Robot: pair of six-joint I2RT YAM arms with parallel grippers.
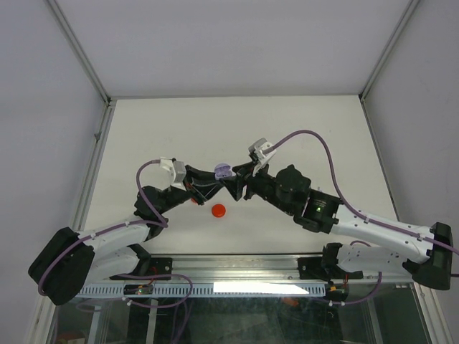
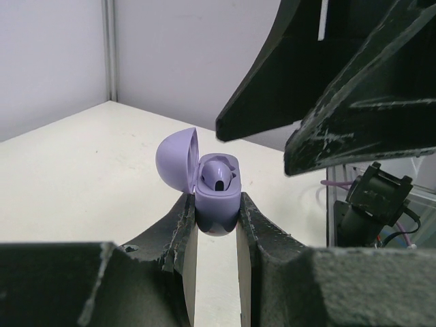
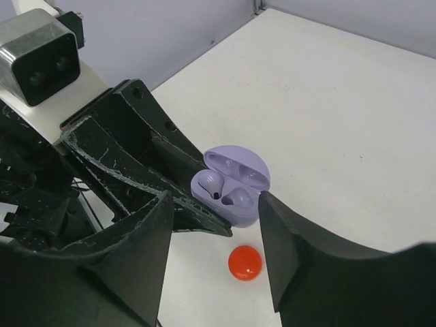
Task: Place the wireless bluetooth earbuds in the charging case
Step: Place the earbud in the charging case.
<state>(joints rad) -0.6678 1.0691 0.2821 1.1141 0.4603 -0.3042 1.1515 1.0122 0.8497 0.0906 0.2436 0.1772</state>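
Note:
A lavender charging case (image 3: 235, 204) with its lid (image 3: 238, 167) open is held between the fingers of my left gripper (image 2: 216, 216), high above the table. Two lavender earbuds lie in its sockets, one on the left (image 3: 209, 182) and one on the right (image 3: 240, 198). One of them shows in the left wrist view (image 2: 219, 174). My right gripper (image 3: 214, 208) is open and empty, its fingers (image 2: 354, 116) spread just above and either side of the case. In the top view the case (image 1: 223, 170) sits where both grippers meet.
A small round red ball (image 3: 244, 263) lies on the white table below the case, also in the top view (image 1: 218, 210). Grey walls and metal rails (image 1: 93, 172) border the table (image 1: 287, 129).

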